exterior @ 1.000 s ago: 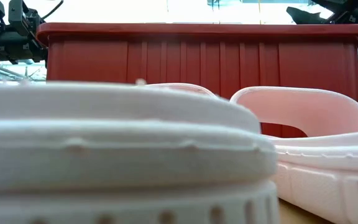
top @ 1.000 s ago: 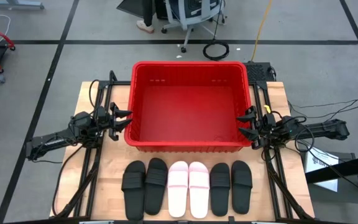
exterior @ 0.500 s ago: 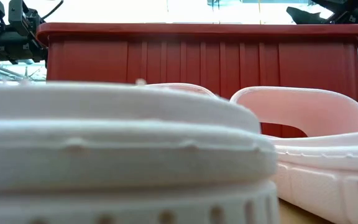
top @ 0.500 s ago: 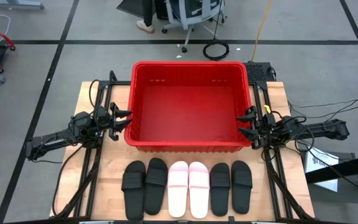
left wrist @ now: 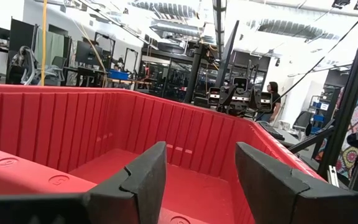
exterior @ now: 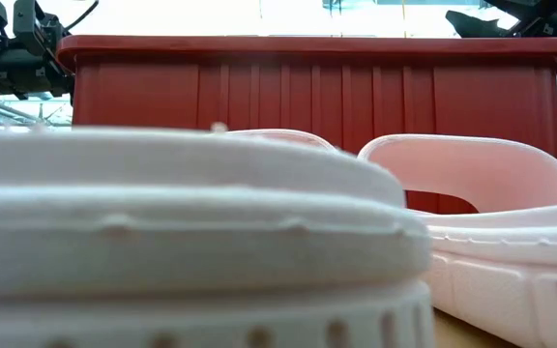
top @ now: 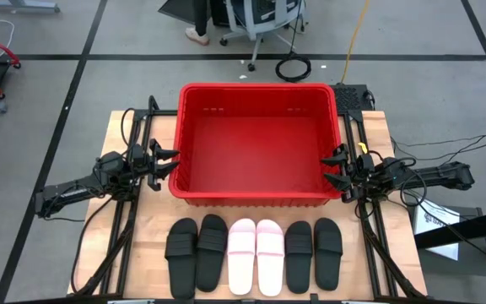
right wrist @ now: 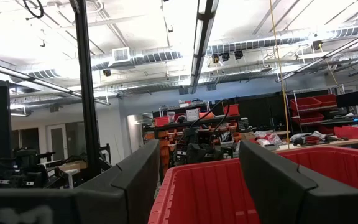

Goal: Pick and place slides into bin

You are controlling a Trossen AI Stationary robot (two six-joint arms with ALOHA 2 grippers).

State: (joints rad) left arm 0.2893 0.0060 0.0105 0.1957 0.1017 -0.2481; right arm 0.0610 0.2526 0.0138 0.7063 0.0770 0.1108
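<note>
Several slides lie sole-down in a row near the table's front edge: two black ones at left, two pale pink ones in the middle, two black ones at right. The pink pair fills the low view. The red bin stands behind them at the table's middle and holds nothing. My left gripper hovers open at the bin's left wall, pointing at it; its fingers frame the bin's inside. My right gripper hovers open at the bin's right wall.
Black frame rails run along the table's left and right sides under the arms. Bare wood shows between the bin and the slides. Beyond the table stand an office chair and a person's foot.
</note>
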